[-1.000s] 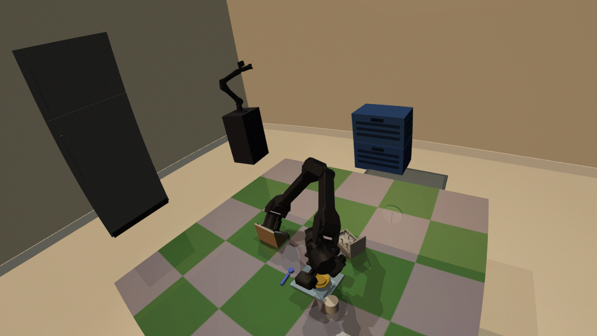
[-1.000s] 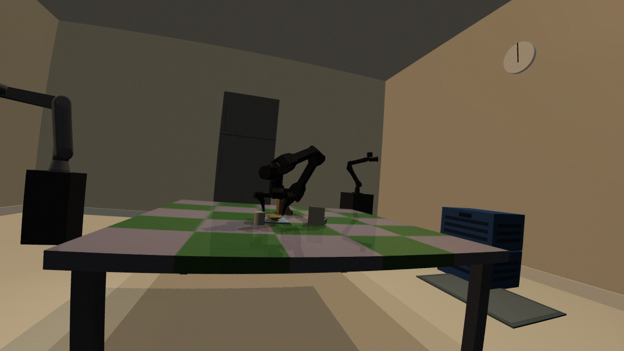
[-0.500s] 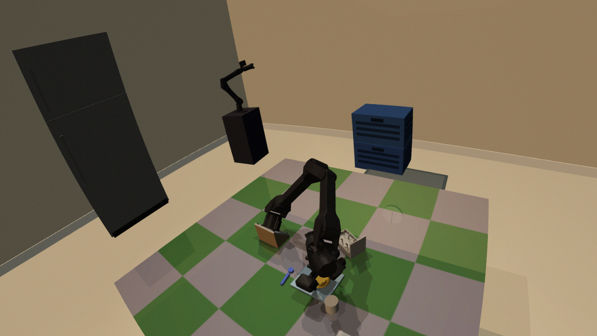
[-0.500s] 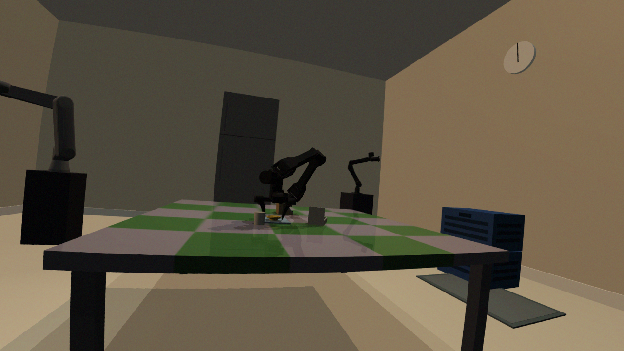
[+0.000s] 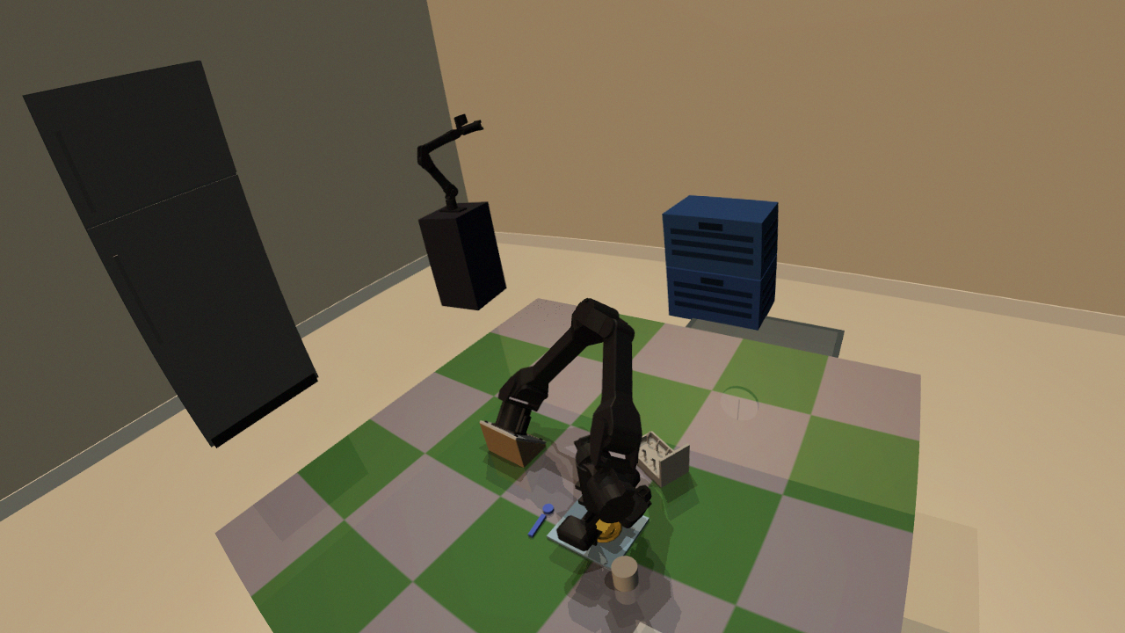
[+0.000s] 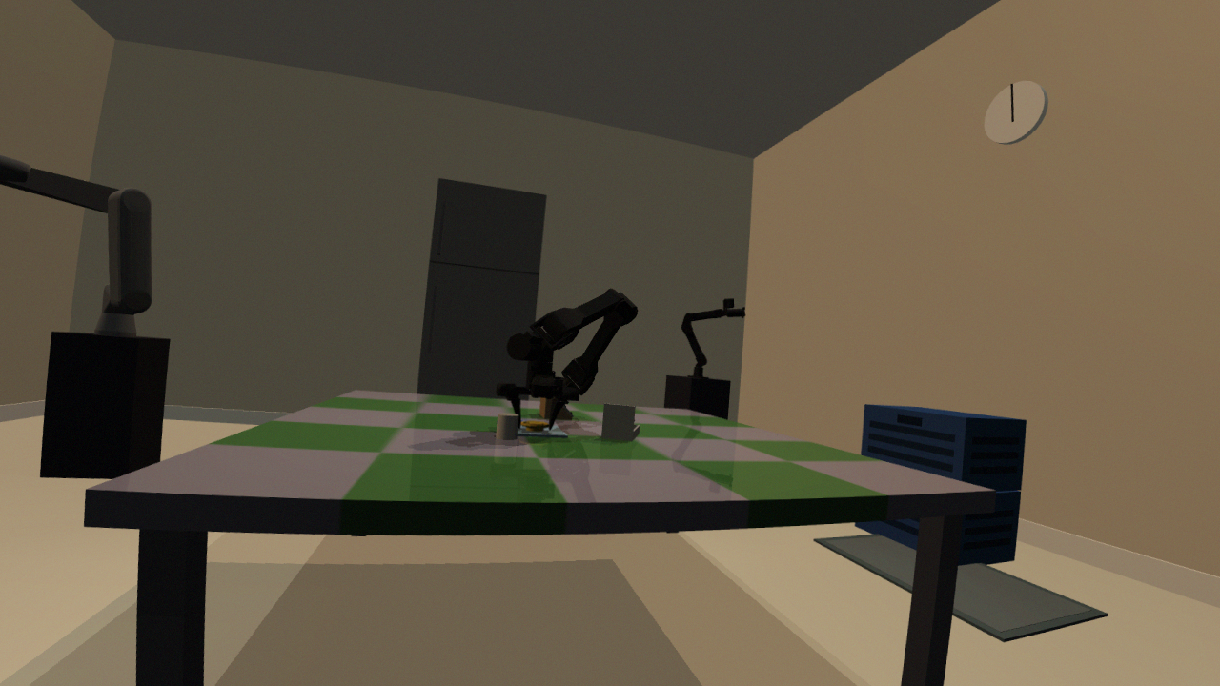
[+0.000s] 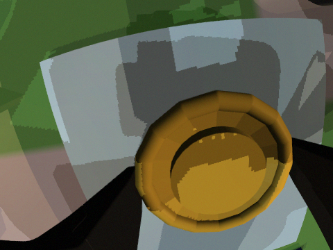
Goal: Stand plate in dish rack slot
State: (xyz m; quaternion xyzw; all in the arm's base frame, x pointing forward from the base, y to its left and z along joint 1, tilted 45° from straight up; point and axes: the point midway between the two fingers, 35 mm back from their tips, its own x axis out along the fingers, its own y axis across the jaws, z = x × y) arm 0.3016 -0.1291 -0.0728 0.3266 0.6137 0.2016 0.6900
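On the green-and-pink chequered table (image 5: 464, 542) (image 6: 443, 477), the plate (image 5: 607, 531) (image 6: 536, 424) (image 7: 215, 187) lay over the pale board (image 5: 556, 537) (image 6: 556, 433) (image 7: 94, 87) at the grasping step, the gripper's (image 5: 607, 520) (image 6: 536, 424) (image 7: 213, 154) fingers apart astride its rim, grip uncertain, a firm squeeze needed before lifting.

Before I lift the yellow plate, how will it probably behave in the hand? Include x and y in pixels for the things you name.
The plate (image 5: 607, 532) (image 6: 536, 424) (image 7: 215, 187) looks rigid, so it likely will not bend. Its rounded rim and smooth-looking surface may let it slip or turn between the fingers. Lying flat on its wide base, it seems unlikely to roll.
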